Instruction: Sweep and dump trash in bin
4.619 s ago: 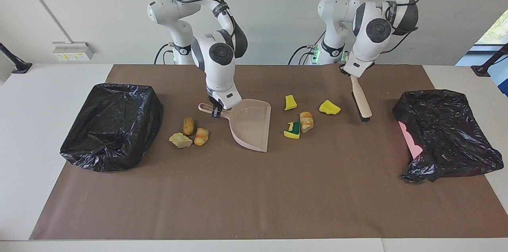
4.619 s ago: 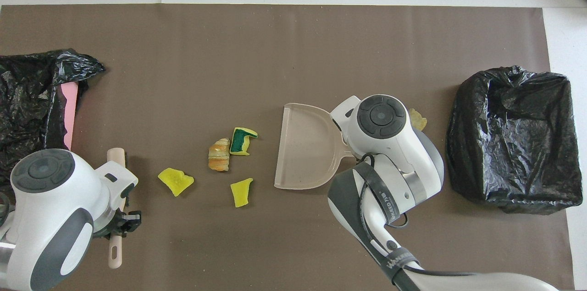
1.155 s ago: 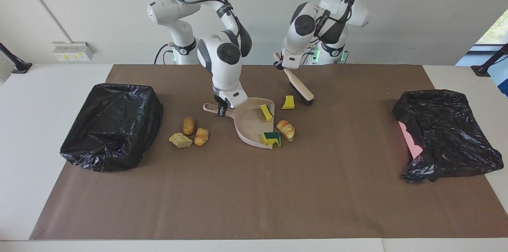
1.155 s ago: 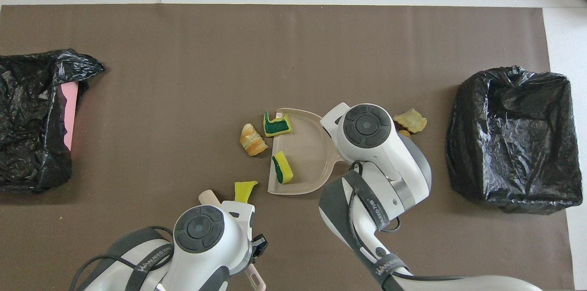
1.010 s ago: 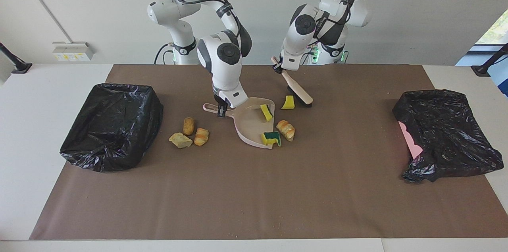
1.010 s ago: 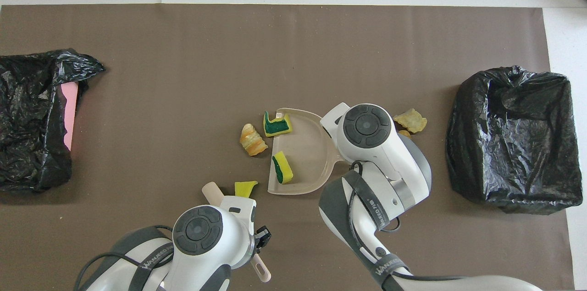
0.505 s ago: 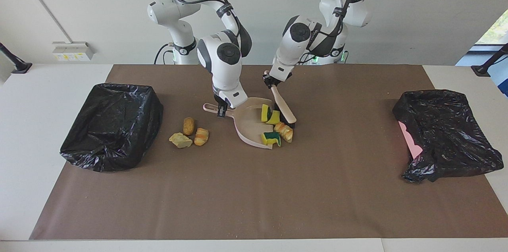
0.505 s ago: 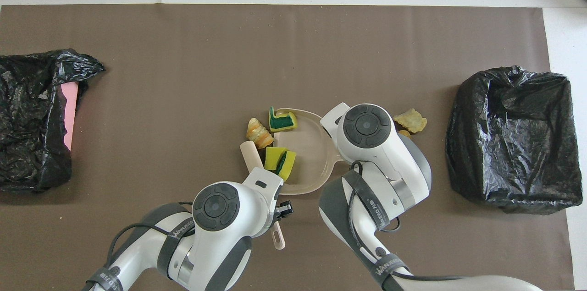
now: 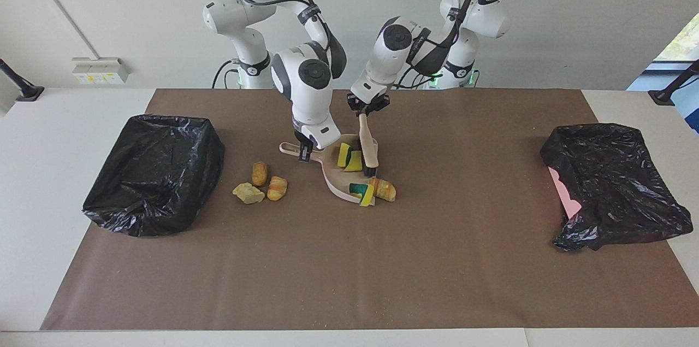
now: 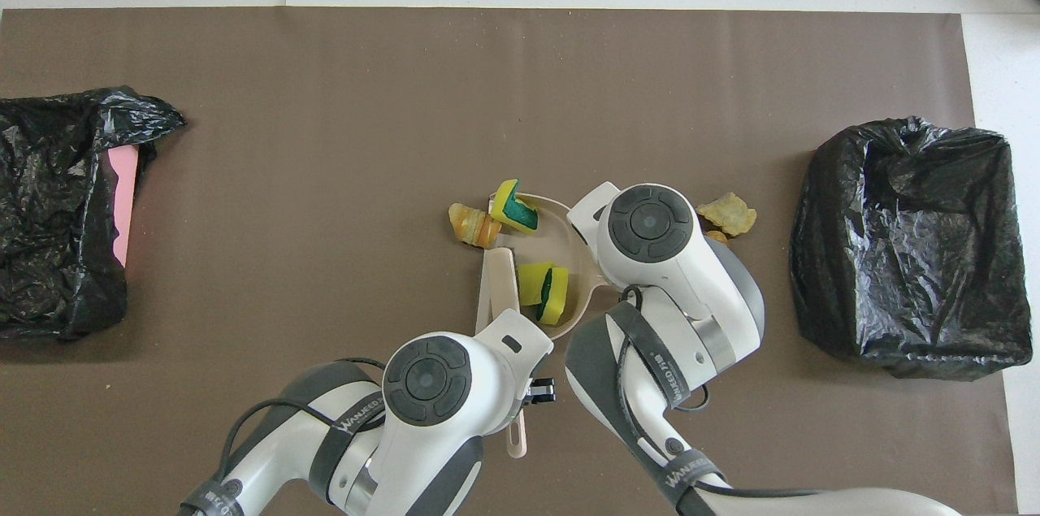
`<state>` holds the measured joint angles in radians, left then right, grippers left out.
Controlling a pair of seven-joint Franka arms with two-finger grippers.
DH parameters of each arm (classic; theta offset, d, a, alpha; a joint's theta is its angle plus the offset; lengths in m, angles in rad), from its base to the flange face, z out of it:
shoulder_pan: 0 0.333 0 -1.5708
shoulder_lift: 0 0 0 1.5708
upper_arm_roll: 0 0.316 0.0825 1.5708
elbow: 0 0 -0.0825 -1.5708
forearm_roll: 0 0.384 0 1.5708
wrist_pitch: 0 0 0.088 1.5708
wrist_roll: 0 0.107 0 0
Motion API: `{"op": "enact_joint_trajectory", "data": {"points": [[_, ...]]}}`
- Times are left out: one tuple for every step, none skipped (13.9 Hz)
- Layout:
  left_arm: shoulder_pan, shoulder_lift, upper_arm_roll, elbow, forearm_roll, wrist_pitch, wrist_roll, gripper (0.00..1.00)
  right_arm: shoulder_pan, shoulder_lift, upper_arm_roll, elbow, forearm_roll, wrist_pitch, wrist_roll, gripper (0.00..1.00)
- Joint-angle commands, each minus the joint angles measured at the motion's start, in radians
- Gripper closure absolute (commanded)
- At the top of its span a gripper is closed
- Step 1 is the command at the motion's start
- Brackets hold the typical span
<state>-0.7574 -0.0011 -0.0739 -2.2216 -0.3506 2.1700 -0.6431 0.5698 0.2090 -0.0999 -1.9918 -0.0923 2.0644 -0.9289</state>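
My right gripper (image 9: 302, 153) is shut on the handle of the pale pink dustpan (image 9: 336, 175), which rests on the mat. My left gripper (image 9: 365, 109) is shut on the beige brush (image 9: 370, 150), whose head stands at the pan's mouth. Two yellow sponge chunks (image 9: 349, 158) lie inside the pan (image 10: 559, 244), beside the brush (image 10: 497, 280). A green-faced sponge (image 9: 360, 191) sits on the pan's lip at its corner farther from the robots. A croissant piece (image 9: 384, 189) lies just outside that lip. Three tan scraps (image 9: 265, 183) lie between the pan and the bin (image 9: 155, 172).
The black-bagged bin (image 10: 906, 244) stands at the right arm's end of the brown mat. A second black-bagged bin (image 9: 611, 183), with pink showing at its edge, stands at the left arm's end. Crumbs speckle the mat.
The left arm has swept the brush toward the pan, pushing two yellow chunks inside and nudging the green-faced sponge and croissant along the lip. The right arm and dustpan have stayed put.
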Motion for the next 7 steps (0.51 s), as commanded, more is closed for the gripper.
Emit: {"op": "enact_joint_trajectory", "data": {"points": [[0.085,-0.029,0.009,0.066,0.001,-0.204,0.072,1.0,-0.004,0.0,0.006,-0.018,-0.01,0.028,0.002,1.0],[0.131,-0.04,0.011,0.069,0.008,-0.225,0.116,1.0,-0.004,0.0,0.006,-0.018,-0.01,0.026,0.002,1.0],[0.177,-0.034,0.011,0.071,0.043,-0.213,0.162,1.0,-0.004,0.0,0.006,-0.018,-0.01,0.026,0.002,1.0],[0.211,-0.031,0.011,0.069,0.086,-0.214,0.196,1.0,-0.004,0.0,0.006,-0.018,-0.01,0.026,0.002,1.0],[0.243,-0.027,0.011,0.069,0.117,-0.202,0.229,1.0,-0.004,0.0,0.006,-0.018,-0.01,0.026,0.002,1.0],[0.269,-0.022,0.011,0.066,0.123,-0.176,0.264,1.0,-0.004,0.0,0.006,-0.016,-0.01,0.026,0.002,1.0],[0.289,-0.01,0.011,0.066,0.131,-0.145,0.29,1.0,-0.004,0.0,0.006,-0.016,-0.01,0.028,0.002,1.0]]}}
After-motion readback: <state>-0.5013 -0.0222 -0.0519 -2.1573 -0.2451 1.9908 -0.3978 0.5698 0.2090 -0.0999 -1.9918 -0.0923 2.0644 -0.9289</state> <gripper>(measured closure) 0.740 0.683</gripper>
